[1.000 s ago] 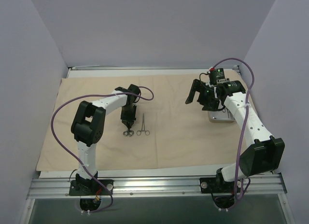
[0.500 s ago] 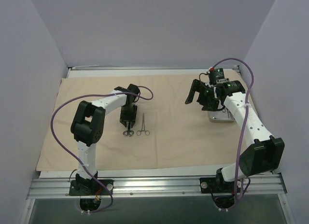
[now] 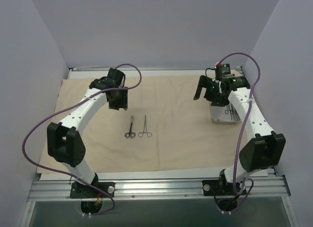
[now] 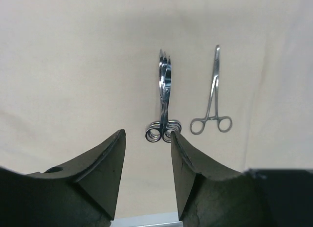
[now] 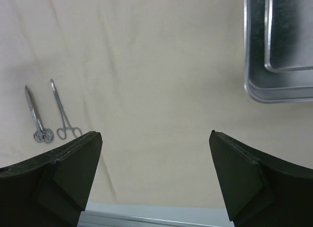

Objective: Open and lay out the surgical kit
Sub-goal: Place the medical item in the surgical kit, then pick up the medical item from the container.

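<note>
The beige cloth wrap (image 3: pixel 176 139) lies spread flat over the table. Thin silver scissors (image 3: pixel 130 128) and ring-handled forceps (image 3: pixel 145 127) lie side by side on it at middle left, handles toward me. They also show in the left wrist view, scissors (image 4: pixel 164 100) and forceps (image 4: pixel 212 97). My left gripper (image 3: pixel 119 105) is open and empty, lifted above the cloth behind the scissors. The shiny steel tray (image 3: pixel 217 120) sits at the right, and its rim shows in the right wrist view (image 5: pixel 254 92). My right gripper (image 3: pixel 203 95) is wide open and empty, just left of the tray.
The cloth's front edge and the pale table strip (image 5: pixel 146 215) lie near me. A metal rail (image 3: pixel 156 188) runs along the table's near edge with both arm bases. Grey-lilac walls close in the left, the back and the right.
My left gripper has lifted away from the scissors and moved back toward the far left, leaving them on the cloth. My right gripper has shifted slightly farther back, uncovering more of the tray.
</note>
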`<state>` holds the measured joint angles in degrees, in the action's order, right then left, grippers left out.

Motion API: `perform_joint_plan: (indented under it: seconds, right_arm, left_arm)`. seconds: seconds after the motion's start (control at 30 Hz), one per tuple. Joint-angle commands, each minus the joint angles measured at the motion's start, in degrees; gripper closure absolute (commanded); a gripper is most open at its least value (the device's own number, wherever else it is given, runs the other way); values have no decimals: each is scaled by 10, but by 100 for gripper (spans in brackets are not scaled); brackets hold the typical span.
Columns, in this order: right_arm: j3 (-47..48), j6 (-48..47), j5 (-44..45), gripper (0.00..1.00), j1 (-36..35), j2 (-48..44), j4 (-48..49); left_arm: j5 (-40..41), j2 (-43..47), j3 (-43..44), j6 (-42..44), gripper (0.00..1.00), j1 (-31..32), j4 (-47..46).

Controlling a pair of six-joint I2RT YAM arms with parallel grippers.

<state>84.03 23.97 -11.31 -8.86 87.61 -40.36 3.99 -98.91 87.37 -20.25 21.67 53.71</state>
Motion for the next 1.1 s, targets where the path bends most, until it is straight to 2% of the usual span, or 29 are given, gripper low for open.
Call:
perform_joint_plan:
  seconds: [0.0,0.13,0.23,0.33,0.37,0.4,0.53,0.63,0.83,1.0,1.07]
  right_arm:
    - [18,-31,73,3,30,20,1]
    - [-4,-46,135,15,106,53,48]
    - [-9,-53,159,22,137,83,78]
    - [11,-80,170,29,157,137,86]
    - [41,-88,182,37,162,156,78]
    - [53,-92,192,39,164,170,74]
    - [75,-121,185,40,172,224,97]
    - [91,-151,171,32,174,259,123]
    - [121,-191,143,32,180,320,164]
    - [131,-215,132,38,187,346,186]
    - [135,-213,121,48,197,359,192]
  left_arm:
    - [-6,81,-6,48,49,-3,-33]
    - [-78,137,-39,72,49,-5,-55]
    - [-131,163,-71,79,49,-8,-77]
    - [-157,172,-84,81,49,-14,-87]
    - [-159,172,-84,83,49,-22,-86]
    - [-166,170,-84,85,49,-25,-87]
    - [-173,161,-83,89,50,-51,-90]
    - [-174,149,-78,94,50,-71,-96]
    - [-186,102,-53,97,51,-98,-73]
    - [-190,89,-55,96,51,-103,-77]
    - [-193,79,-49,96,52,-108,-75]
